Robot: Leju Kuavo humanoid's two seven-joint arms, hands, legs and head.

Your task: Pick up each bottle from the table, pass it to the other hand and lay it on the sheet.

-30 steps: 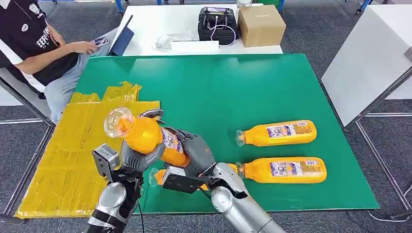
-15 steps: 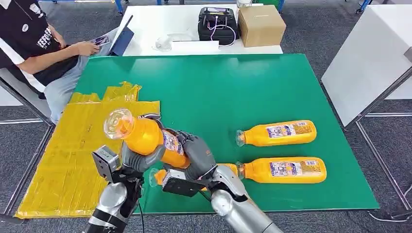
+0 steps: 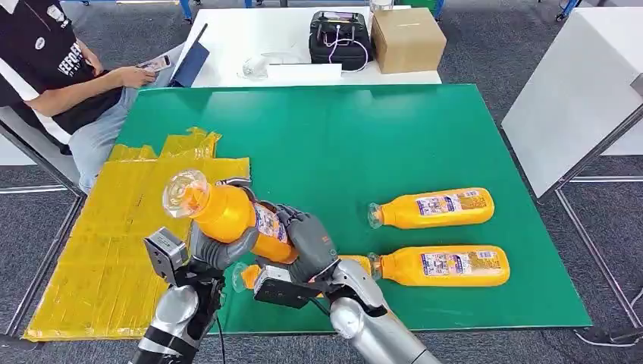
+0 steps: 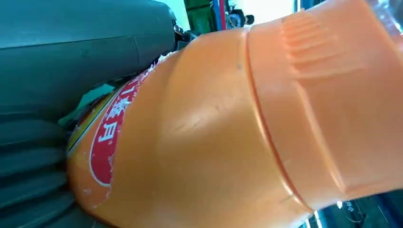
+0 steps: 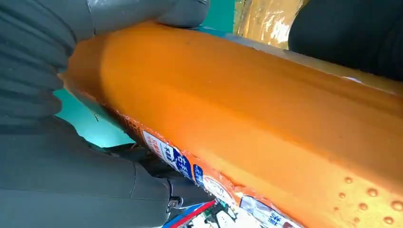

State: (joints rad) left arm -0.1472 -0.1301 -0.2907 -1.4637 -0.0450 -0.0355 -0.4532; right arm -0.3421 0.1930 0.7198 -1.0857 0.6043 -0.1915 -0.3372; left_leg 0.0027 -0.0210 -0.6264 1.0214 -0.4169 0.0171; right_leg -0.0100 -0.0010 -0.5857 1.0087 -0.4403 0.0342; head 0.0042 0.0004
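An orange juice bottle (image 3: 227, 216) with a clear cap is held tilted above the near edge of the green table (image 3: 341, 136), cap pointing toward the yellow sheet (image 3: 106, 243). My left hand (image 3: 216, 249) grips it from below near the shoulder. My right hand (image 3: 309, 239) wraps the labelled lower body. Up close, the bottle (image 4: 237, 133) lies against my left hand (image 4: 28, 185), and the bottle (image 5: 266, 114) sits inside my right hand (image 5: 43, 66). Two more bottles (image 3: 434, 208) (image 3: 443, 265) lie on the table to the right. A third bottle (image 3: 244, 275) lies partly hidden under my right wrist.
A seated person (image 3: 53, 68) holding a phone is at the far left beyond the sheet. A white table behind holds a black case (image 3: 339, 38) and a cardboard box (image 3: 407, 38). A white panel (image 3: 576, 91) stands to the right of the table.
Hardly anything differs: both hands stay on the bottle in the same spot, and my right hand has shifted only very slightly.
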